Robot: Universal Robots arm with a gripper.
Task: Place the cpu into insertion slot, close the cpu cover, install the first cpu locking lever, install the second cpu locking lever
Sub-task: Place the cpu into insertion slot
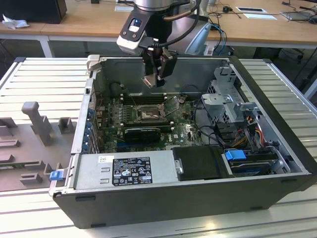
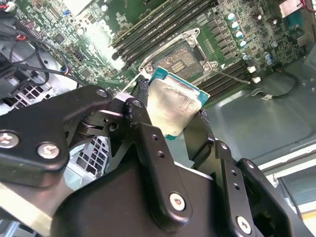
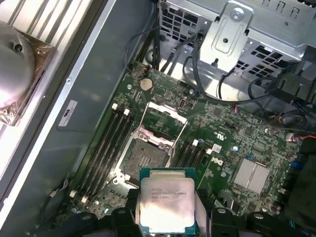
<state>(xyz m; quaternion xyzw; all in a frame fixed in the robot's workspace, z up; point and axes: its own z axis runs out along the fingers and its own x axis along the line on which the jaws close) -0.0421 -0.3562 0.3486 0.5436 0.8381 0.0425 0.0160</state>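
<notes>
1 of the 4 steps is in hand, the 1st: placing the cpu (image 3: pixel 167 205) into the insertion slot (image 3: pixel 144 160). The gripper (image 1: pixel 155 78) is clamped on the chip, its 2 black fingers (image 2: pixel 143 123) pressing on opposite edges with the silvery top face showing in both wrist views. The chip hangs in the air, well above the motherboard (image 1: pixel 184 132) and not touching anything but the fingers.

The slot lies bare, its brownish-gold centre exposed. The cpu cover (image 3: pixel 165 107) is swung back off the socket, so nothing blocks the way down. By this showing the 3 later steps, the cover and the 2 locking levers, are not yet done.

Seating the chip looks to call for care. Its edges would have to line up square with the socket's rim, and it would have to come down level, since a tilted or shifted chip could bear on the fine contacts. In the second wrist view the chip sits at an angle to the socket's outline, though that may be the camera's slant.

In the exterior view the arm reaches down from above the open computer case (image 1: pixel 148 196), near its far wall. The wrist points the gripper downward, roughly over the slot.
</notes>
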